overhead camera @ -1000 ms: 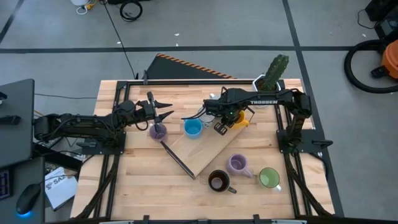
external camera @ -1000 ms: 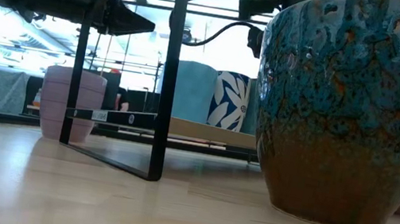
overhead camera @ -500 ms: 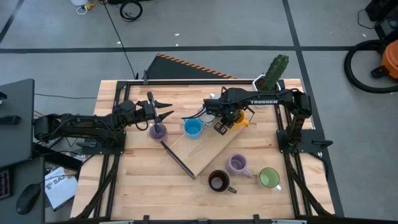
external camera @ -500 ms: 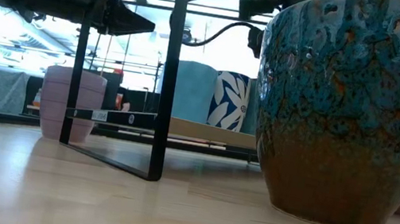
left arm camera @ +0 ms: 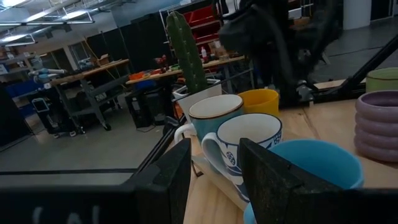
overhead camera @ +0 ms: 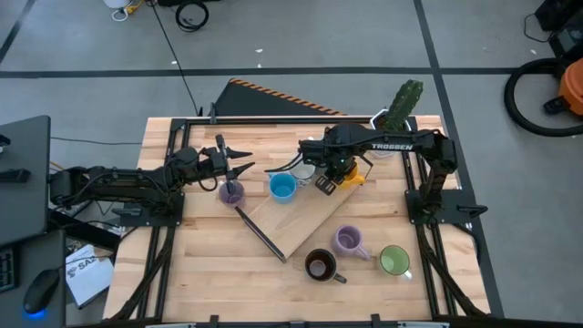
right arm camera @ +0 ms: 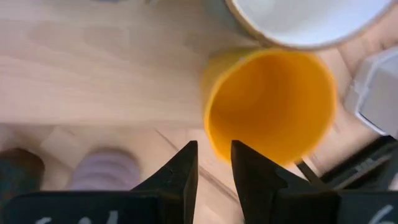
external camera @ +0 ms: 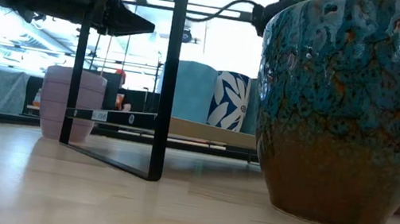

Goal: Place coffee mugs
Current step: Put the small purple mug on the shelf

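We raise the right gripper (right arm camera: 213, 163), jaws narrow and empty, away from the orange mug (right arm camera: 268, 106) at centre frame, having just let it go. The left gripper (overhead camera: 239, 167) waits left of centre by the lavender mug (overhead camera: 230, 192), its fingers slightly apart and empty.

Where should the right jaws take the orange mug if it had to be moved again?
Probably on the rim wall of the orange mug, coming straight down. It stands upright with its mouth open to the right gripper, which rises above its edge, jaws only narrowly apart. A white mug crowds one side, so pinch the wall away from it.
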Tool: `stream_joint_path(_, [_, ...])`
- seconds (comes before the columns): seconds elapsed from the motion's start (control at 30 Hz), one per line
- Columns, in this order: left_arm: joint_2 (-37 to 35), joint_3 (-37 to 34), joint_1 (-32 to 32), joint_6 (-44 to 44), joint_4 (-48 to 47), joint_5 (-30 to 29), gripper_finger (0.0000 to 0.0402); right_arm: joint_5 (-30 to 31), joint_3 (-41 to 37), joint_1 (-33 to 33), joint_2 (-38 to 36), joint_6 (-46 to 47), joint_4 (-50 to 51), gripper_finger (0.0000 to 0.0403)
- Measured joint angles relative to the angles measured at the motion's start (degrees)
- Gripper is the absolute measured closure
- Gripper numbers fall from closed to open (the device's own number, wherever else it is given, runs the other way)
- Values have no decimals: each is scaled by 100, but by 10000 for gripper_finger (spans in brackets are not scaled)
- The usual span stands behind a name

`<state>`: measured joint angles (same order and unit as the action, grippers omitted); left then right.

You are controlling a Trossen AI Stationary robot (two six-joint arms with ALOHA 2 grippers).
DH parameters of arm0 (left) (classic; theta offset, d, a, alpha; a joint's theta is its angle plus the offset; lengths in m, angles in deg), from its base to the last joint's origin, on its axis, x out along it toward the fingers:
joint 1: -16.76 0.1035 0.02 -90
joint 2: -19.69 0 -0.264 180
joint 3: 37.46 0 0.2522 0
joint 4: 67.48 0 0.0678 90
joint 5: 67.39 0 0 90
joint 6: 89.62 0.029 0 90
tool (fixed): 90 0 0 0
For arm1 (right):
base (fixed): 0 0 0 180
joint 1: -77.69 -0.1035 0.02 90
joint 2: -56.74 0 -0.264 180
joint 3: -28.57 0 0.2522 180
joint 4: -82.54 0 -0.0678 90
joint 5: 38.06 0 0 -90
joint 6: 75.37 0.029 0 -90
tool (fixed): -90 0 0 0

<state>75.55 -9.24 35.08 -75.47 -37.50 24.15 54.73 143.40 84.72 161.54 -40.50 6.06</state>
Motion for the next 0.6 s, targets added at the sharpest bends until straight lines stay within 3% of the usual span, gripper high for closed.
stream_joint_path(0.23, [-2, 0, -2, 5, -82, 0, 260, -283, 179, -629, -173, 141, -177, 300])
stream_joint_path(0.6, [-2, 0, -2, 4, -39, 0, 260, -803, 173, -1955, 0, 1432, -710, 298])
